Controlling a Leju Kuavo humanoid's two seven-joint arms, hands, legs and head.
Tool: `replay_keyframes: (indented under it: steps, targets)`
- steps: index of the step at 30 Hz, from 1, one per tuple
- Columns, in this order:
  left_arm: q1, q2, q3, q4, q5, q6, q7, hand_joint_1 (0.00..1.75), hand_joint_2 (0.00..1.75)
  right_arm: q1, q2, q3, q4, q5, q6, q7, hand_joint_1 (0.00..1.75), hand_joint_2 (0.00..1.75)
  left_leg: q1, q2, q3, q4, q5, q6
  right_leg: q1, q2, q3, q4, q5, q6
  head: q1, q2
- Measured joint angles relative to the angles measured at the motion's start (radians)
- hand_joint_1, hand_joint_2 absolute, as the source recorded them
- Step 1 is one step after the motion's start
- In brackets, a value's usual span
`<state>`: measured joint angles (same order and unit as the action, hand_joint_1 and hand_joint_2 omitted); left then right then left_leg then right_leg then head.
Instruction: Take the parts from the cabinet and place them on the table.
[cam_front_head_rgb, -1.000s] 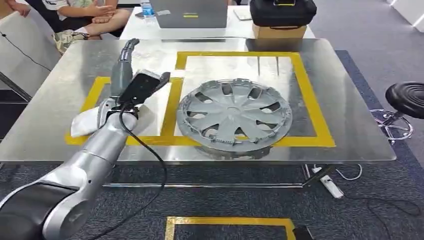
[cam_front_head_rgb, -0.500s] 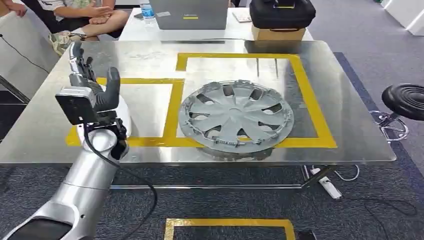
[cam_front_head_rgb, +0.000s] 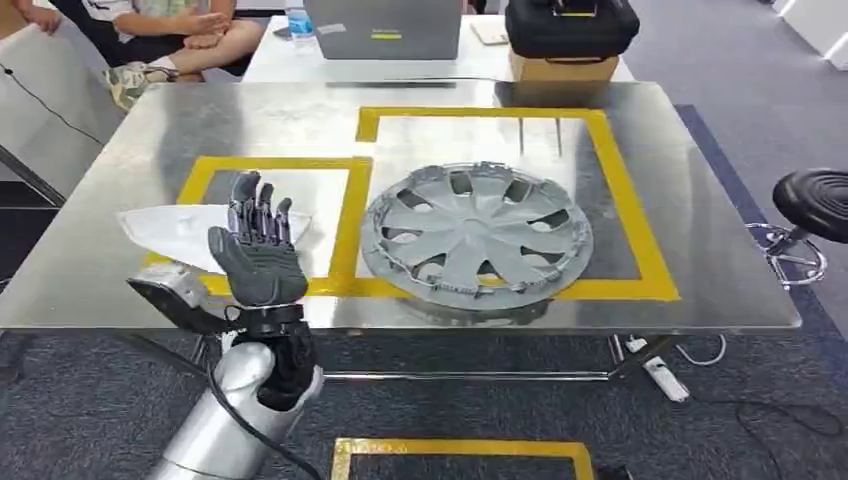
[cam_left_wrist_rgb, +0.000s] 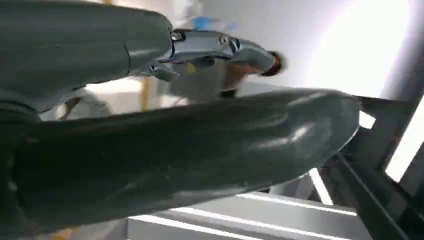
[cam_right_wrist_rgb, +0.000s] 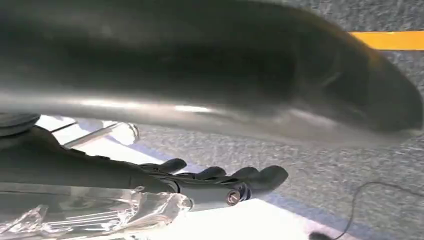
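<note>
One round grey plastic wheel cover (cam_front_head_rgb: 477, 233) lay flat on the steel worktop (cam_front_head_rgb: 690, 240), inside the larger yellow-taped square. One white, roughly triangular part (cam_front_head_rgb: 180, 226) lay in the smaller square, its long axis running left-right. The left robot hand (cam_front_head_rgb: 256, 250) hovered above the worktop's near edge, fingers spread, empty.

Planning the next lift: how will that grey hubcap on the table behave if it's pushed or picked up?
The hubcap lies flat, so rolling seems unlikely. It looks like thin moulded plastic, probably light and fairly stiff. On the shiny metal table it would likely slide easily.
</note>
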<state>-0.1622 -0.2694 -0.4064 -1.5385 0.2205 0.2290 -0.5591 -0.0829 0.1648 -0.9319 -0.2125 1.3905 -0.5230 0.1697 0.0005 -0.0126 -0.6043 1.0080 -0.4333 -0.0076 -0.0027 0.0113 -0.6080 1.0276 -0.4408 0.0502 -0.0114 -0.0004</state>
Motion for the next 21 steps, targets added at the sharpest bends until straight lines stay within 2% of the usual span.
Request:
replay_keyframes:
  steps: [2,3,5,6,7,8,9,11,12,13,15,16,17,18,19,21]
  targets:
    - [0.010,0.009,-0.041,-0.023,-0.114,0.021,-0.061,0.00,0.00,0.003,0.002,-0.002,0.000,-0.002,0.001,-0.002,0.00,0.00,0.001,0.001,-0.003,0.006,-0.011,-0.013,-0.008,-0.005,0.005,-0.009,0.006,-0.012,0.002,0.000]
    - [0.013,0.014,-0.059,-0.032,-0.131,0.029,-0.068,0.00,0.00,0.002,0.001,-0.002,0.000,-0.002,0.001,-0.001,0.00,0.00,0.000,0.002,-0.017,0.039,-0.039,-0.019,-0.009,-0.006,0.005,-0.010,0.006,-0.019,-0.004,0.000]
    - [0.025,0.025,-0.079,-0.040,-0.138,0.032,-0.070,0.00,0.00,-0.003,0.001,-0.003,0.000,-0.002,0.001,-0.002,0.00,0.00,0.003,0.003,-0.088,0.197,-0.121,-0.027,-0.010,-0.007,0.004,-0.010,0.006,-0.025,-0.005,0.000]
    - [0.032,0.030,-0.085,-0.043,-0.139,0.035,-0.070,0.00,0.00,-0.001,0.001,-0.003,0.000,-0.002,0.001,-0.002,0.00,0.00,0.003,0.003,-0.124,0.274,-0.149,-0.029,-0.010,-0.007,0.004,-0.009,0.006,-0.025,-0.005,0.000]
    - [0.038,0.035,-0.089,-0.044,-0.139,0.036,-0.070,0.00,0.00,0.001,0.002,-0.003,0.000,-0.002,0.001,-0.002,0.00,0.00,0.003,0.003,-0.143,0.309,-0.152,-0.030,-0.010,-0.007,0.004,-0.009,0.006,-0.025,-0.005,0.000]
    - [0.041,0.040,-0.093,-0.048,-0.140,0.037,-0.070,0.00,0.00,0.004,0.002,-0.003,0.000,-0.003,0.001,-0.002,0.00,0.00,0.003,0.003,-0.137,0.297,-0.131,-0.030,-0.010,-0.007,0.005,-0.009,0.006,-0.025,-0.006,0.000]
    - [0.042,0.043,-0.096,-0.050,-0.140,0.037,-0.070,0.00,0.00,0.004,0.002,-0.003,0.000,-0.003,0.001,-0.002,0.00,0.00,0.004,0.003,-0.113,0.249,-0.095,-0.029,-0.011,-0.006,0.005,-0.009,0.006,-0.023,-0.006,0.000]
    - [0.043,0.047,-0.104,-0.059,-0.135,0.009,-0.073,0.00,0.00,0.001,0.002,-0.003,0.000,-0.003,0.003,-0.003,0.00,0.00,0.007,0.006,-0.020,0.075,-0.014,-0.029,-0.013,-0.005,0.008,-0.009,0.007,-0.016,-0.006,0.000]
    - [0.045,0.050,-0.109,-0.067,-0.111,-0.035,-0.083,0.00,0.00,0.001,0.002,-0.003,0.000,-0.002,0.003,-0.005,0.00,0.00,0.009,0.009,0.011,0.017,-0.010,-0.033,-0.006,-0.003,0.007,-0.006,0.005,-0.008,-0.008,0.000]
    - [0.055,0.052,-0.114,-0.078,-0.067,-0.107,-0.093,0.00,0.00,0.001,0.002,-0.003,0.000,0.000,0.006,-0.009,0.00,0.00,0.009,0.000,0.015,0.003,-0.016,-0.019,-0.004,-0.001,0.002,-0.002,0.004,-0.003,-0.009,0.000]
    - [0.093,0.058,-0.115,-0.105,0.091,-0.315,-0.102,0.00,0.00,0.003,0.002,-0.003,0.000,0.002,0.011,-0.013,0.00,0.00,0.003,0.000,0.013,0.004,-0.017,-0.007,-0.008,-0.001,0.006,-0.010,0.009,0.006,-0.005,0.000]
    - [0.113,0.060,-0.114,-0.116,0.133,-0.380,-0.107,0.00,0.00,0.004,0.002,-0.003,0.000,0.003,0.013,-0.015,0.00,0.00,0.002,0.001,0.014,0.003,-0.015,0.000,-0.010,-0.001,0.007,-0.012,0.009,0.013,-0.005,0.000]
    - [0.125,0.060,-0.114,-0.127,0.148,-0.414,-0.109,0.00,0.00,0.004,0.002,-0.003,0.000,0.003,0.014,-0.016,0.00,0.00,0.008,0.003,0.015,-0.001,-0.011,0.009,-0.012,-0.003,-0.002,-0.006,0.003,0.019,-0.006,0.000]
    - [0.132,0.060,-0.113,-0.135,0.156,-0.427,-0.111,0.00,0.00,0.004,0.002,-0.003,0.000,0.003,0.014,-0.016,0.00,0.00,0.009,0.003,0.016,-0.001,-0.011,0.015,-0.011,-0.005,-0.011,0.025,-0.022,0.022,0.001,0.000]
    - [0.138,0.060,-0.112,-0.142,0.161,-0.433,-0.111,0.00,0.00,0.003,0.002,-0.003,0.000,0.003,0.014,-0.017,0.00,0.00,0.008,0.004,0.016,-0.001,-0.011,0.020,-0.010,-0.005,-0.041,0.094,-0.061,0.025,0.006,0.000]
    - [0.152,0.061,-0.110,-0.148,0.164,-0.438,-0.111,0.00,0.00,0.004,0.003,-0.003,0.000,0.003,0.014,-0.018,0.00,0.00,0.006,0.004,0.016,-0.001,-0.012,0.023,-0.010,-0.005,-0.116,0.262,-0.134,0.027,0.006,0.000]
